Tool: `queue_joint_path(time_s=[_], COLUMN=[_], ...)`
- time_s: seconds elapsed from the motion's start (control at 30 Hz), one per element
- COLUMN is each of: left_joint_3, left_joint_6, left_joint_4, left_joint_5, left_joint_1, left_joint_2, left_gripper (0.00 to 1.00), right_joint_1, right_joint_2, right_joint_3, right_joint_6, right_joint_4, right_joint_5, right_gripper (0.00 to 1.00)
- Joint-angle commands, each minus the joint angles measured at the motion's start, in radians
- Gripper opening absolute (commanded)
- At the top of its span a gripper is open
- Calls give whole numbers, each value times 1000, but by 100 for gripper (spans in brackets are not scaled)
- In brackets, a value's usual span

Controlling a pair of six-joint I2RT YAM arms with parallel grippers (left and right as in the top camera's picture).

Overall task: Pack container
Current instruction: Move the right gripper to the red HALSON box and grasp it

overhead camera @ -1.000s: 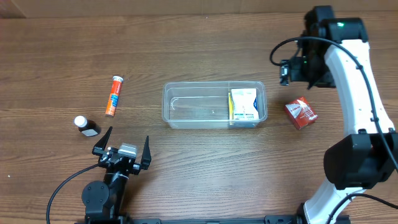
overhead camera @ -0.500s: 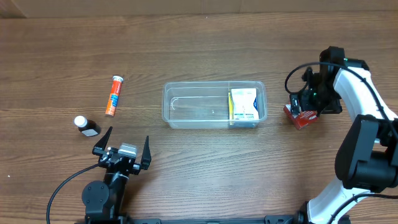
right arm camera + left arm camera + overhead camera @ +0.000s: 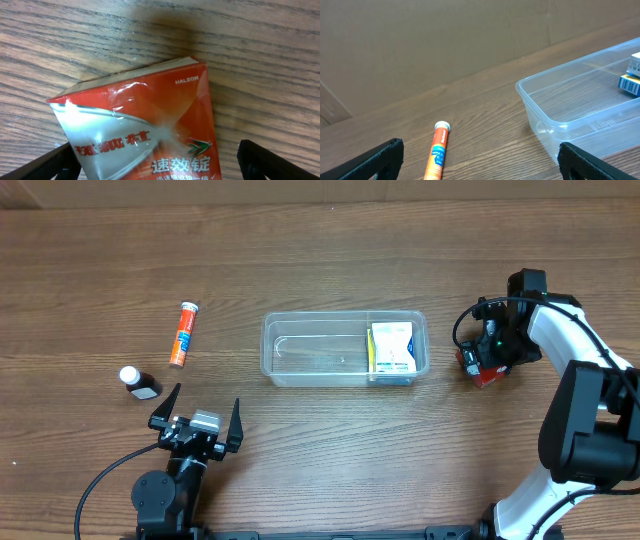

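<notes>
Far on my left, a small dark bottle (image 3: 138,383) with a white cap lies on the wooden table (image 3: 320,470). Just beyond it, nearer the back edge, lies an orange tube (image 3: 183,333), its white cap pointing away from me. The two are near each other but apart.

My left gripper (image 3: 200,410) is held up at the front of the table, close to the bottle. Its jaws are spread wide and nothing is between them. Past the fingertips my left wrist camera shows the tube and part of the container.

The container (image 3: 268,350) is in the middle of the table, lying lengthwise across my view — a clear, shallow tub with a rim. A white box (image 3: 391,348) lies on top of a yellow-and-blue one in its right end. The rest of the tub's floor is bare.

Right of the tub, a little apart from it, a red box (image 3: 482,376) rests on the table. My right gripper (image 3: 487,352) is down over it with the jaws spread, one fingertip at either side of the box — not pinching it. Up close, the box's glossy wrap shows white lettering and a bright glare.
</notes>
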Motion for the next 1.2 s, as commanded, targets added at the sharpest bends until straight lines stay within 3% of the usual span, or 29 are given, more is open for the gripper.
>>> queue_joint_path(time_s=[0.0, 0.27, 0.53, 0.7, 0.87, 0.9, 1.07, 1.17], left_joint_3=[-5, -5, -5, -5, -5, -5, -5, -5], left_joint_6=[-7, -7, -7, -7, -7, -7, -7, -7], left_joint_4=[1, 1, 1, 1, 1, 1, 1, 1], left_joint_5=[5, 5, 5, 5, 5, 5, 5, 5], left_joint_1=[6, 6, 6, 6, 6, 6, 6, 6], left_joint_2=[-10, -10, -10, -10, -10, -10, -10, -10], left_gripper=[100, 100, 100, 100, 100, 100, 100, 100], right_joint_1=[3, 3, 3, 3, 3, 3, 3, 3], right_joint_2=[9, 11, 72, 97, 97, 97, 97, 97], right_joint_3=[-5, -5, -5, -5, -5, -5, -5, -5], right_joint_6=[37, 37, 56, 167, 508, 565, 577, 681], right_joint_4=[-8, -11, 10, 22, 14, 12, 32, 80], right_joint_5=[-8, -53, -6, 53, 39, -10, -321, -321], right_gripper=[98, 94, 100, 100, 96, 96, 100, 100])
